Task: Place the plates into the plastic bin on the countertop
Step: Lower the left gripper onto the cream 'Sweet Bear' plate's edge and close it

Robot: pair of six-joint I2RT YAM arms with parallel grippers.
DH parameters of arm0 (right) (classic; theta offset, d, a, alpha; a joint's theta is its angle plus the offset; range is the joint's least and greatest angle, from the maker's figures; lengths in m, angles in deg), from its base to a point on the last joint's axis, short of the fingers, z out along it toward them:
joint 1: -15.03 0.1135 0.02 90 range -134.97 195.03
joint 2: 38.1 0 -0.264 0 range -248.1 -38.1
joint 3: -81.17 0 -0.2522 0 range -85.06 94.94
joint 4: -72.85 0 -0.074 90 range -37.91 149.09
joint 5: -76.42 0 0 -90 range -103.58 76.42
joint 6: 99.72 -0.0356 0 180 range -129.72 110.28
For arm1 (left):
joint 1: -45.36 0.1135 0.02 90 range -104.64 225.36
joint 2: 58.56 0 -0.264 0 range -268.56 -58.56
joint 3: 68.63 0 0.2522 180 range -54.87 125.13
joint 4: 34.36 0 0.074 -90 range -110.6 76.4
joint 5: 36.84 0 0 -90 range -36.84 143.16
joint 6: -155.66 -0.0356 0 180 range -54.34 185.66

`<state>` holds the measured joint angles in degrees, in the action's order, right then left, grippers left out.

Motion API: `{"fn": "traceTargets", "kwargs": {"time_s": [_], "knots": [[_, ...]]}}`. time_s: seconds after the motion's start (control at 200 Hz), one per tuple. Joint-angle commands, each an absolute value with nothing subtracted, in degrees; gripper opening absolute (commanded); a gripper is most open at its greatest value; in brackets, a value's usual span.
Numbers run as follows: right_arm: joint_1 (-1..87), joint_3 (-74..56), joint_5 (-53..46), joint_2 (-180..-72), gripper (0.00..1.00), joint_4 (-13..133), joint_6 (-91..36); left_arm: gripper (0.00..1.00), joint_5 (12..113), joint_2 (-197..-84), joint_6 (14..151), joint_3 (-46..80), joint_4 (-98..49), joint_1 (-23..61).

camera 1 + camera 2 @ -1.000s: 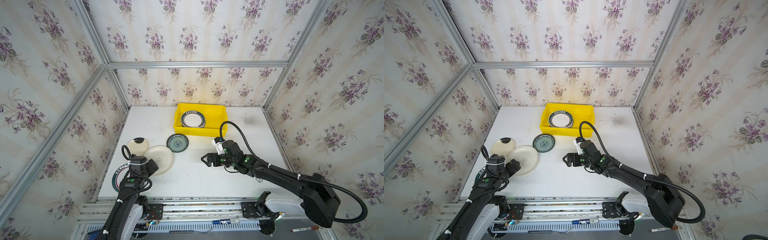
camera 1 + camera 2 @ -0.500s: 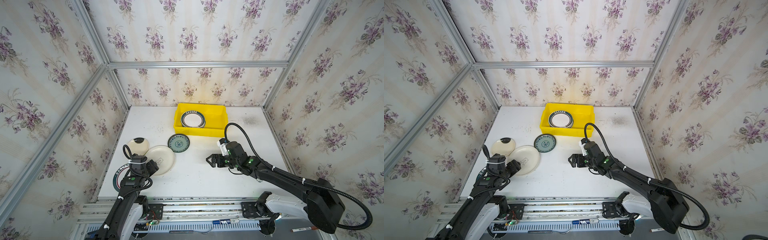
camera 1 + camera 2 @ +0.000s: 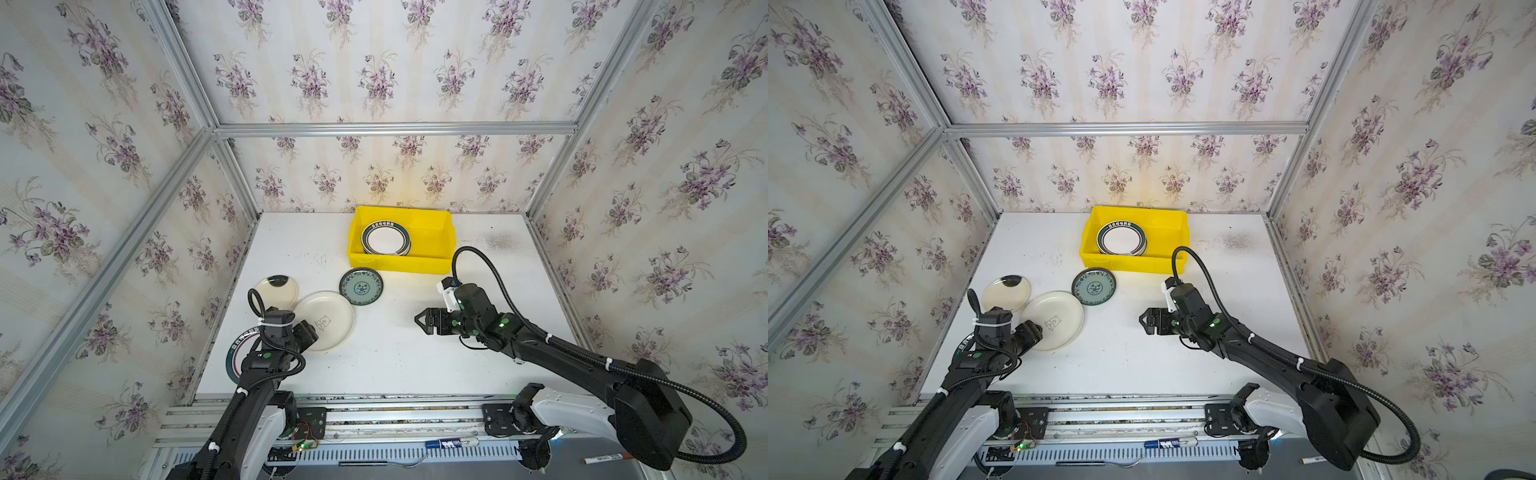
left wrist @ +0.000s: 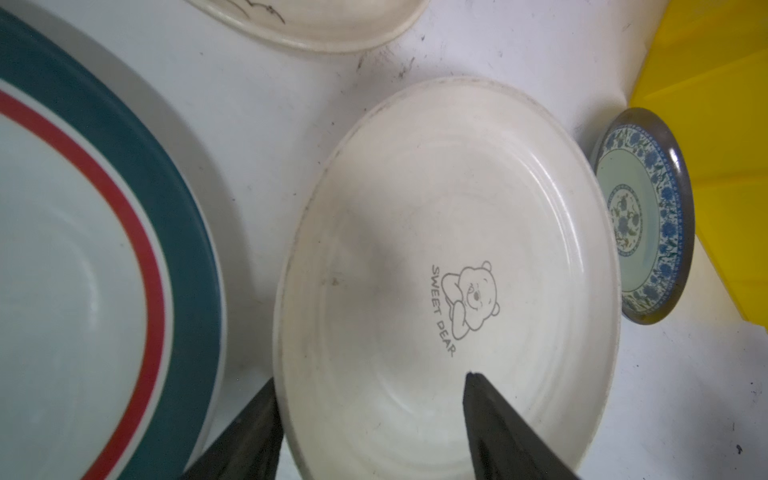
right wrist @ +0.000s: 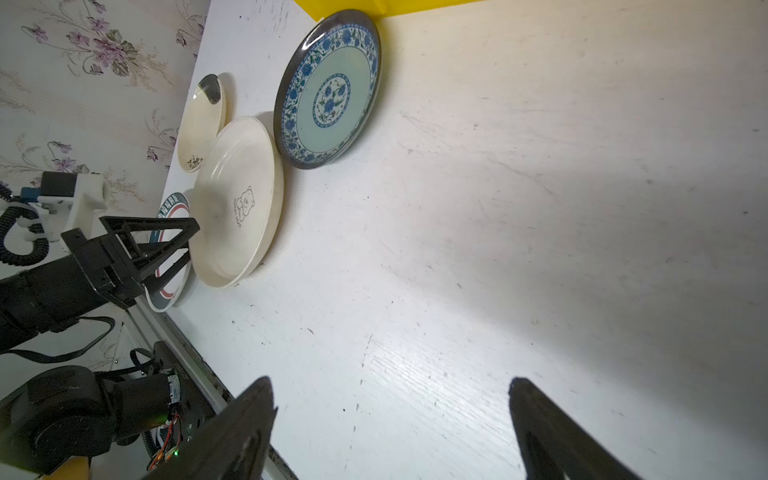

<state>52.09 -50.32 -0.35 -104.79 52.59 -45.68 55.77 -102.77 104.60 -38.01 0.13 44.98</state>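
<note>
A cream plate with a bear drawing (image 3: 324, 320) (image 4: 449, 270) lies on the countertop (image 3: 395, 361) at the front left. My left gripper (image 3: 309, 332) (image 4: 370, 378) is open and straddles its near rim, one finger outside and one over the inside. A dark-rimmed teal floral plate (image 3: 360, 286) (image 5: 328, 91) lies in front of the yellow plastic bin (image 3: 399, 264), which holds a green-rimmed plate (image 3: 385, 239). A small cream plate (image 3: 276, 291) lies at the left. My right gripper (image 3: 419, 322) (image 5: 390, 380) is open over bare countertop, with nothing between its fingers.
A large plate with green and red rings (image 3: 239, 345) (image 4: 83, 249) lies at the countertop's left front edge, partly under my left arm. Aluminium rails and papered walls close in the left, right and back. Dark scuffs (image 3: 498, 241) mark the far right corner.
My left gripper's jaws have narrowed around the bear plate's rim. My right arm has drawn slightly to the right, still open.
</note>
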Motion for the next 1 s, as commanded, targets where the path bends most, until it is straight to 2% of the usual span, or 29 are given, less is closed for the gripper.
{"fn": "traceTargets", "kwargs": {"time_s": [0.0, 0.215, 0.305, 0.34, 0.655, 0.835, 0.93, 0.995], "knots": [[51.9, -50.4, -0.3, -104.6, 0.91, 53.8, -45.5, 0.66, 55.5, -103.4, 103.6, -37.5, -1.3, 45.1], [51.8, -50.4, 0.1, -105.3, 0.90, 54.3, -46.0, 0.56, 53.4, -103.5, 102.2, -37.6, -1.4, 45.1], [51.8, -50.4, 0.3, -105.6, 0.90, 54.7, -46.4, 0.56, 53.6, -103.7, 101.8, -37.3, -1.3, 45.1], [51.8, -50.4, 0.5, -105.7, 0.90, 54.8, -46.6, 0.51, 53.2, -103.8, 101.7, -37.3, -1.3, 45.0], [51.6, -51.3, 0.4, -105.9, 0.89, 55.7, -47.3, 0.44, 53.8, -108.1, 100.8, -35.8, -1.8, 45.0], [51.5, -51.4, 0.5, -105.9, 0.89, 55.9, -47.5, 0.27, 54.2, -109.0, 100.6, -35.5, -2.0, 45.0], [51.4, -51.6, 0.5, -106.0, 0.88, 56.3, -47.5, 0.28, 54.2, -109.1, 100.6, -35.5, -2.1, 44.9], [51.4, -51.7, 0.7, -106.2, 0.88, 56.5, -47.7, 0.24, 54.3, -109.4, 100.6, -35.5, -2.1, 44.9]]}}
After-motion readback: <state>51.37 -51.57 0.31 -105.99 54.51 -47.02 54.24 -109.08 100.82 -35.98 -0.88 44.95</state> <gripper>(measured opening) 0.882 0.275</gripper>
